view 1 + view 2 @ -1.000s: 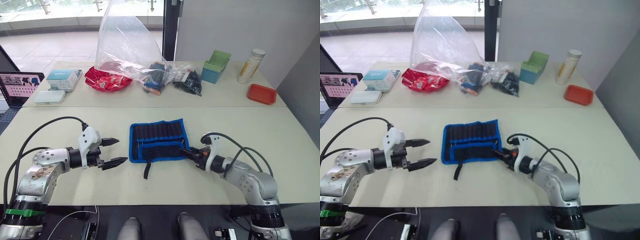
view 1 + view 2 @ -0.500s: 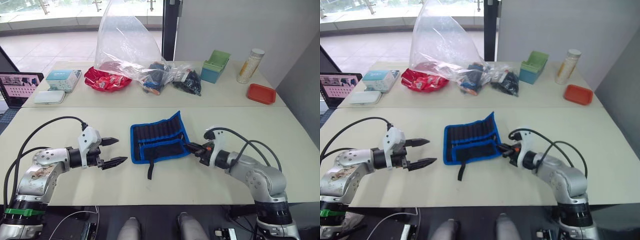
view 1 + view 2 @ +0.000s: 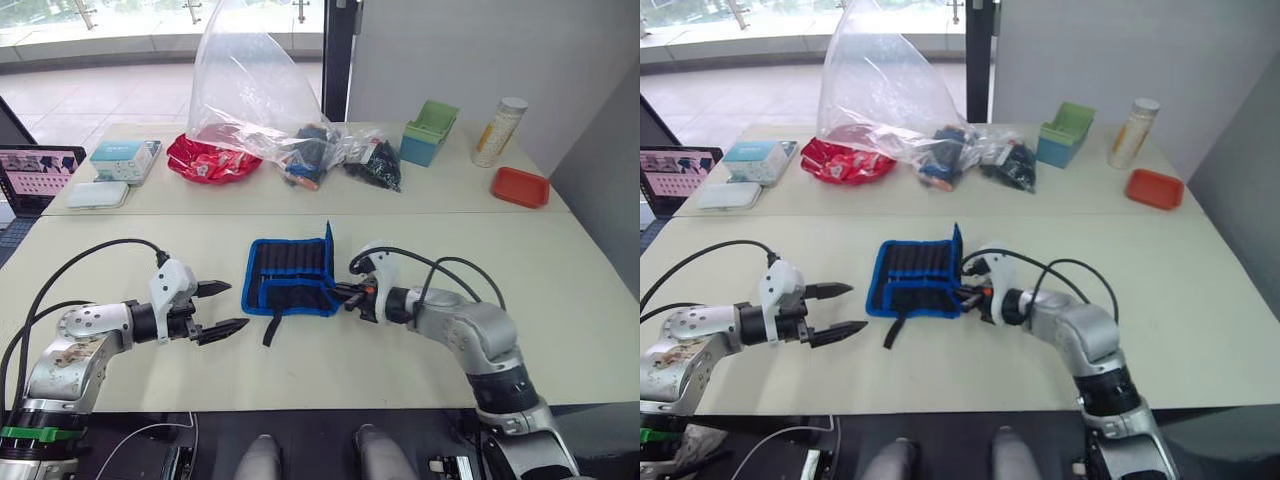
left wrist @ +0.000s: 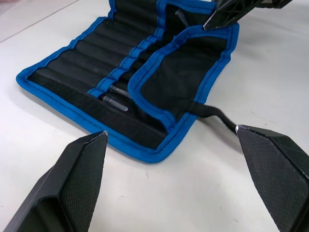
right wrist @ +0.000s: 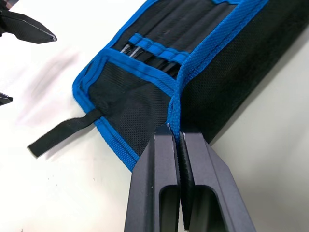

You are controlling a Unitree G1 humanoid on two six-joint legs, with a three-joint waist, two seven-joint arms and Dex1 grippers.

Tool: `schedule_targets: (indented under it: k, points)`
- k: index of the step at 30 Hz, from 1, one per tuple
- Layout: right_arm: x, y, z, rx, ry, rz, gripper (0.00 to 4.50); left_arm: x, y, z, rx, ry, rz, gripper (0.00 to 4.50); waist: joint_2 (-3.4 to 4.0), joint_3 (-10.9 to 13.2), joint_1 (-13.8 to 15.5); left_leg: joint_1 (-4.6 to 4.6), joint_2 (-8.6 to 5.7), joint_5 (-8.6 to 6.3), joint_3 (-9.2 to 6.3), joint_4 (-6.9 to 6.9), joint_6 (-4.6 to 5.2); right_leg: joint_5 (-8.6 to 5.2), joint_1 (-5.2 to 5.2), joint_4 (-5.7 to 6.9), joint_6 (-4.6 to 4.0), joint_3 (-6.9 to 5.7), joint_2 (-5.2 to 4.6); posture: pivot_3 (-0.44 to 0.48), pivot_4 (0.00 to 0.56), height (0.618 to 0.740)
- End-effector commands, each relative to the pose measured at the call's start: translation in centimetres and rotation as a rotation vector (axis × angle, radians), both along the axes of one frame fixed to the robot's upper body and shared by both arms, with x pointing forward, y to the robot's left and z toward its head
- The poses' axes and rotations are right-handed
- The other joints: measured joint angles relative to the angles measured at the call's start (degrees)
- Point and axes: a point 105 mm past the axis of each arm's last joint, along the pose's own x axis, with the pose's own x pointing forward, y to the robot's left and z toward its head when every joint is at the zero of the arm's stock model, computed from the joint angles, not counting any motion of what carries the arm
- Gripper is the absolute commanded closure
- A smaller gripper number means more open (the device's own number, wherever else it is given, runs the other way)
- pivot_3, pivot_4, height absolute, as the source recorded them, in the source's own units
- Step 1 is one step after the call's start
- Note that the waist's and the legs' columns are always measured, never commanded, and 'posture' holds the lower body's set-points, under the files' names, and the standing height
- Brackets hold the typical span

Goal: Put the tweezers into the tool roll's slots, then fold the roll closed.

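Cream table [image 3: 120,240], glass wall and tiled floor behind; along the far edge sit a clear plastic bag [image 3: 250,90], red pouch [image 3: 205,160], green box [image 3: 430,132], red tray [image 3: 521,186]. Tool roll [image 3: 285,280] lies mid-table toward the near edge, its right end lifted upright. Right gripper [image 5: 178,140] is clamped on that end's blue edging [image 5: 193,63], fingers pressed tight together on the fabric. Tweezers [image 4: 116,99] sit tucked in the slots [image 4: 104,58], tips poking out under the blue band. Strap [image 3: 272,326] trails toward the near edge. Left gripper [image 3: 222,308] hovers spread wide and empty, near the roll's left end, not touching. Judgement: insertion looks done, fold under way. To do it well: carry the pinched edge over toward the left end in a low arc, keep the pinch firm, avoid dragging the whole roll; the left gripper could pin the left end down. Lay the flap flat so the tweezers don't slide out.
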Motion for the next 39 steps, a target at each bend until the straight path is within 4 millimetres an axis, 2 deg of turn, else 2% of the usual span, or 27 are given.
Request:
schedule_targets:
  k: [1, 4, 5, 13, 17, 18, 19, 23, 26, 29, 33, 39]
  points:
    - [0.1, 1.6, 0.1, 0.005, -0.016, 0.046, 4.46, -0.1, 0.2, 1.3, 0.016, -0.059, 0.003, 0.00, 0.00, 0.0, 0.0, 0.01, 0.00, 0.00, 0.00, 0.00, 0.00, 0.00, 0.00, 0.01, 0.00, 0.00, 0.00, 0.000, 0.150, 0.740]
    - [0.4, 2.7, -0.6, 0.023, 0.015, 0.064, 4.46, -0.2, 0.4, 1.2, 0.021, -0.058, 0.011, 0.00, 0.00, 0.0, -0.2, 0.03, 0.02, 0.00, 0.00, 0.00, 0.00, 0.00, 0.00, 0.03, -0.01, 0.00, 0.02, 0.000, 0.150, 0.740]
    - [0.4, 3.1, -0.7, 0.027, 0.021, 0.072, 4.20, -0.2, 0.5, 1.2, 0.022, -0.058, 0.012, 0.00, 0.00, 0.0, -0.3, 0.04, 0.02, 0.00, 0.00, 0.00, 0.00, 0.01, 0.00, 0.04, -0.01, 0.00, 0.02, 0.000, 0.150, 0.740]
    - [0.0, 5.9, 0.2, 0.147, 0.046, 0.172, 1.54, -0.4, 0.6, 1.2, 0.014, -0.052, 0.018, 0.00, 0.02, 0.0, -0.1, 0.03, 0.01, 0.00, 0.02, -0.01, 0.00, 0.01, -0.02, 0.12, -0.03, 0.00, 0.01, 0.000, 0.150, 0.740]
    - [0.0, 7.0, -0.7, 0.060, -0.011, 0.236, 0.09, -0.6, 0.6, 1.0, 0.006, -0.039, 0.014, 0.00, 0.04, 0.0, -0.1, 0.06, 0.01, 0.00, 0.02, -0.01, 0.00, 0.01, -0.02, 0.13, -0.03, 0.00, 0.01, 0.000, 0.150, 0.740]
    - [0.2, 7.1, -0.3, 0.069, -0.030, 0.239, 0.01, -0.6, 0.7, 1.1, 0.003, -0.042, 0.021, 0.00, 0.04, 0.0, -0.1, 0.06, 0.02, 0.00, 0.02, -0.01, 0.00, 0.01, -0.02, 0.14, -0.03, -0.01, 0.02, 0.000, 0.150, 0.740]
    - [0.3, 7.3, 0.2, 0.084, -0.059, 0.245, 0.01, -0.5, 0.9, 1.1, 0.000, -0.045, 0.030, 0.00, 0.04, 0.0, 0.0, 0.07, 0.02, 0.00, 0.02, -0.01, 0.00, 0.01, -0.02, 0.15, -0.03, -0.01, 0.02, 0.000, 0.150, 0.740]
    - [-0.5, 7.4, 4.8, 0.219, -0.288, 0.368, 0.01, -0.5, 1.5, 1.6, -0.045, -0.042, 0.052, 0.00, 0.05, 0.0, 0.1, 0.01, 0.02, 0.00, 0.02, 0.01, -0.01, 0.01, -0.06, 0.13, -0.02, -0.01, 0.01, 0.000, 0.150, 0.740]
    - [-0.7, 5.5, 8.7, 0.313, -0.410, 0.396, 0.01, -0.7, 1.8, 1.7, -0.095, -0.007, 0.063, 0.00, 0.07, 0.1, 0.1, -0.03, 0.02, 0.00, 0.02, 0.00, -0.01, 0.01, -0.07, 0.13, -0.02, -0.01, 0.01, 0.000, 0.150, 0.740]
    - [-0.5, 4.2, 10.0, 0.310, -0.460, 0.389, 0.01, -0.6, 2.2, 1.8, -0.115, 0.002, 0.085, 0.00, 0.07, 0.1, 0.2, -0.03, 0.00, 0.00, 0.01, 0.00, -0.01, 0.01, -0.07, 0.13, -0.02, -0.01, -0.01, 0.000, 0.150, 0.740]
    - [1.3, 1.5, 8.7, 0.151, -0.517, 0.289, 1.15, -0.5, 2.6, 1.6, -0.119, 0.006, 0.111, 0.00, 0.07, 0.1, 0.2, 0.00, 0.00, 0.00, 0.02, -0.02, -0.01, 0.01, -0.06, 0.12, -0.02, -0.02, 0.00, 0.000, 0.150, 0.740]
    - [3.0, -2.5, 7.2, 0.108, -0.436, 0.123, 3.20, -0.6, 2.9, 1.2, -0.112, 0.015, 0.124, 0.00, 0.07, 0.1, 0.1, -0.02, 0.00, 0.00, 0.02, -0.02, -0.01, 0.02, -0.07, 0.10, -0.04, -0.01, -0.01, 0.000, 0.150, 0.740]
